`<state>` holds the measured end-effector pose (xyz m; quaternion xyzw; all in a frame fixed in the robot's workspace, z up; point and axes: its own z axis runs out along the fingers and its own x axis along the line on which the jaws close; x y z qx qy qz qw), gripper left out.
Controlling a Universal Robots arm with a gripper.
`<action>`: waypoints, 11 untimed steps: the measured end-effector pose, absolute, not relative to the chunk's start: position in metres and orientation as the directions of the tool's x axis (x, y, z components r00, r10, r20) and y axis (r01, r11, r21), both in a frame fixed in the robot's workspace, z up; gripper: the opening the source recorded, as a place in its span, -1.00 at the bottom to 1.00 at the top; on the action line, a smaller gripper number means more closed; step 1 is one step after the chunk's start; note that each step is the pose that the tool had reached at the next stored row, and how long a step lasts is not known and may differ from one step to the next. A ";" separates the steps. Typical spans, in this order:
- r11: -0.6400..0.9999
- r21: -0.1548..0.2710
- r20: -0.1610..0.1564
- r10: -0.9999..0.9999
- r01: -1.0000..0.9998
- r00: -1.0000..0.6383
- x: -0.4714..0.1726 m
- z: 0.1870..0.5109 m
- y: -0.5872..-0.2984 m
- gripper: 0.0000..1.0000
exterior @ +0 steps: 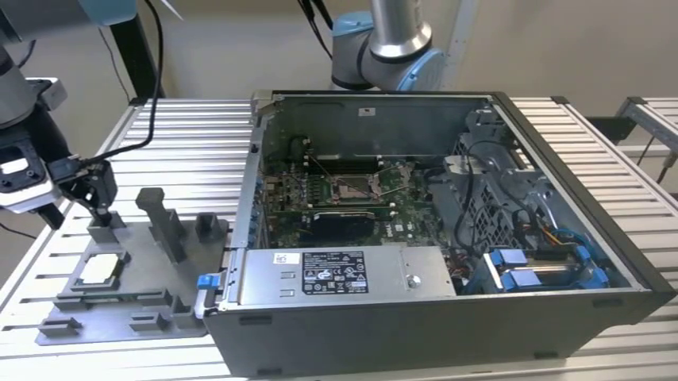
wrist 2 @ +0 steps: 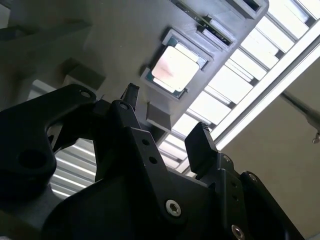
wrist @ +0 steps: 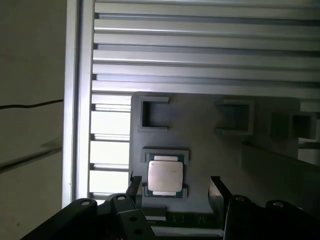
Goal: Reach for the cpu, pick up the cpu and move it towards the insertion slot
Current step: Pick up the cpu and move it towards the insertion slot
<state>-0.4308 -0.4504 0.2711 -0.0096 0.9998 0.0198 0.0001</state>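
The cpu (exterior: 98, 270) is a small silvery-white square lying flat in a pocket of the grey fixture plate (exterior: 127, 325), at the exterior view's left. My gripper (exterior: 98, 208) hangs open just above the plate, a little behind the chip, with nothing between its fingers. In both wrist views the cpu (wrist 2: 174, 69) (wrist: 165, 176) sits in its pocket just beyond the two black fingertips (wrist 2: 200, 142) (wrist: 216, 189), apart from them. The insertion slot (exterior: 355, 186), a square socket with a silver frame, lies on the board inside the open computer case (exterior: 424, 309).
Grey fixture posts (exterior: 164, 222) stand upright on the plate between my gripper and the case wall. A black rectangular recess (exterior: 339, 227) sits in front of the socket. A slatted metal table (exterior: 190, 143) carries everything. Cables and blue parts (exterior: 529, 270) fill the case's right side.
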 end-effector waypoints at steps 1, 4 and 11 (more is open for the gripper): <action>0.999 0.040 -0.001 -0.019 -0.019 -1.000 -0.431 0.270 -0.450 1.00; 0.999 0.040 0.000 -0.019 -0.019 -1.000 -0.431 0.269 -0.450 1.00; 0.999 0.040 0.000 -0.019 -0.019 -1.000 -0.431 0.265 -0.451 1.00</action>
